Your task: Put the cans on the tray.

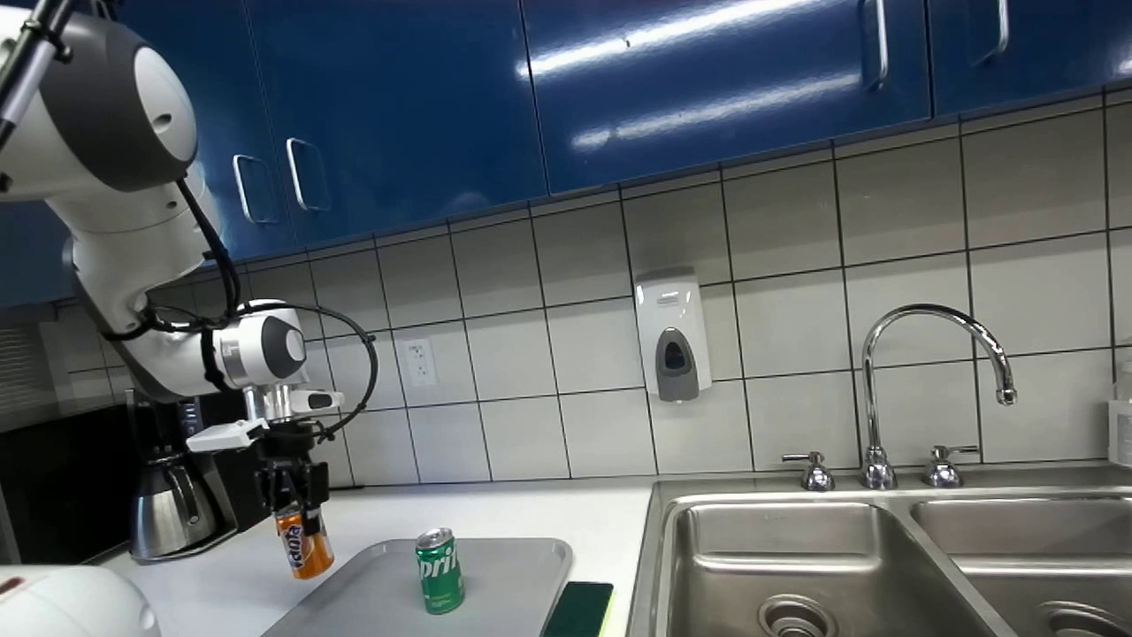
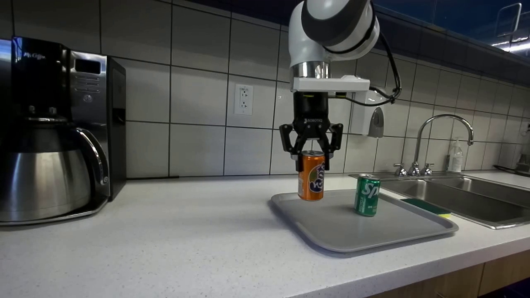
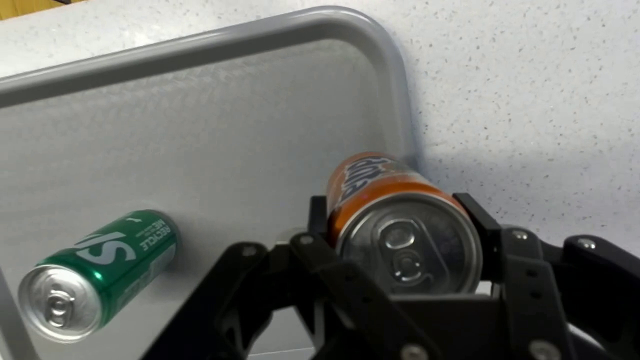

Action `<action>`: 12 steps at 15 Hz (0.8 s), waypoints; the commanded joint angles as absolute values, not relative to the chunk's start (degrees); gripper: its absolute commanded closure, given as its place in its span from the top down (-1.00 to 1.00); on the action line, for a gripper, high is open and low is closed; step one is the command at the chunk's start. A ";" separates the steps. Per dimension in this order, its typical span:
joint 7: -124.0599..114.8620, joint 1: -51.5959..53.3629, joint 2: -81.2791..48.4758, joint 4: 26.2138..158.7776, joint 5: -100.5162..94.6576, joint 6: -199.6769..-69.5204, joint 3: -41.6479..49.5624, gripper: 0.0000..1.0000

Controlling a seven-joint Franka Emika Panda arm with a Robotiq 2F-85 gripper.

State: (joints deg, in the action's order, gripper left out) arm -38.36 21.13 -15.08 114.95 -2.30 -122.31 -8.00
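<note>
The orange can [image 2: 311, 182] with a silver top is upright between the fingers of my gripper [image 2: 313, 162]. Both fingers touch its sides near the top, and it hangs above counter height by an edge of the tray. It also shows in an exterior view [image 1: 305, 550] and in the wrist view [image 3: 407, 245], where it overlaps the tray's edge. The green can [image 2: 367, 196] stands upright on the light-grey tray [image 2: 343, 231]. The green can also shows in the wrist view [image 3: 115, 260], to the left of my gripper [image 3: 392, 215].
A dark green pad [image 1: 579, 609] lies between the tray and the steel sink [image 1: 659, 566]. A coffee maker [image 2: 49, 165] stands on the white counter [image 2: 165, 240]. A tiled wall with an outlet [image 2: 243, 99] and a soap dispenser [image 1: 674, 341] rises behind. Blue cabinets [image 1: 398, 115] hang above.
</note>
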 commanded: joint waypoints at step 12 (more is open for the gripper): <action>-33.04 14.38 -11.11 127.13 -1.45 -132.49 -7.24 -0.24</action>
State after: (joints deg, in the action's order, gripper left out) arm -36.79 15.92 -12.28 125.03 -2.23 -129.61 -6.99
